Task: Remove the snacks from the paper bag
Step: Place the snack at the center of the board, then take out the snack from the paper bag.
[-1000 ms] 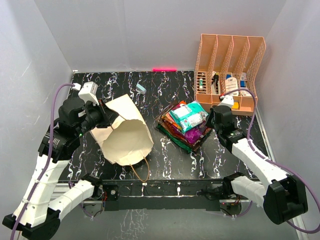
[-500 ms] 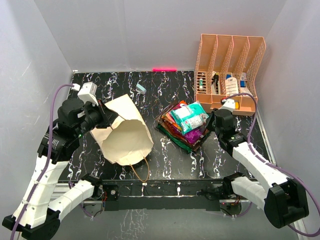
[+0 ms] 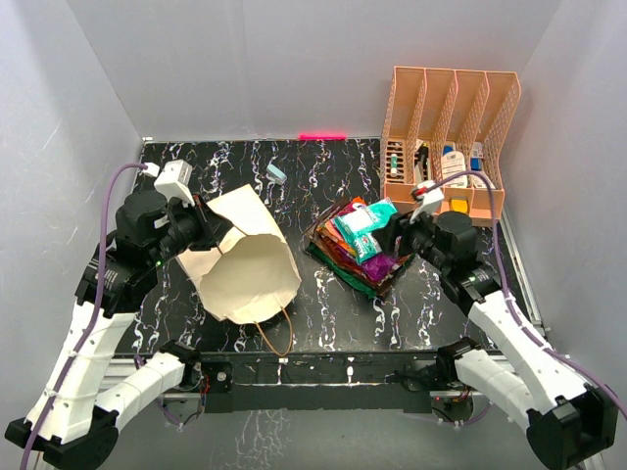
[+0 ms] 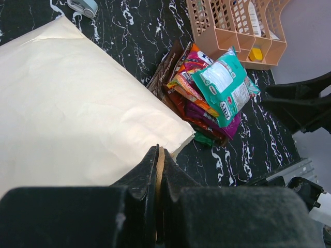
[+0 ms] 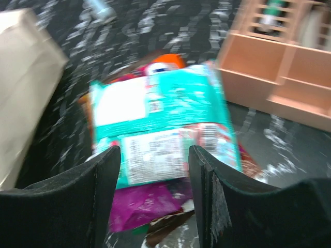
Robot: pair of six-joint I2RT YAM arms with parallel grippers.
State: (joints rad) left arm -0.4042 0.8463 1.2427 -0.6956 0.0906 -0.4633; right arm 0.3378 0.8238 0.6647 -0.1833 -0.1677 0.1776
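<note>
Snacks (image 3: 361, 243): heaped pile, outside the bag

Pile lies centre-right in the top view, apart from the paper bag (image 3: 245, 264) at centre-left. Its long axis runs upper left to lower right. Right gripper (image 5: 154, 155) is the nearer one, just right of the pile, jaws parted and empty, facing the topmost teal packet (image 5: 160, 129). Left gripper (image 4: 159, 153) is clenched on the bag's handle. Packet print is illegible.

No words can be read: the teal packet (image 4: 223, 88) has white label panels with print that is too small and blurred.
</note>
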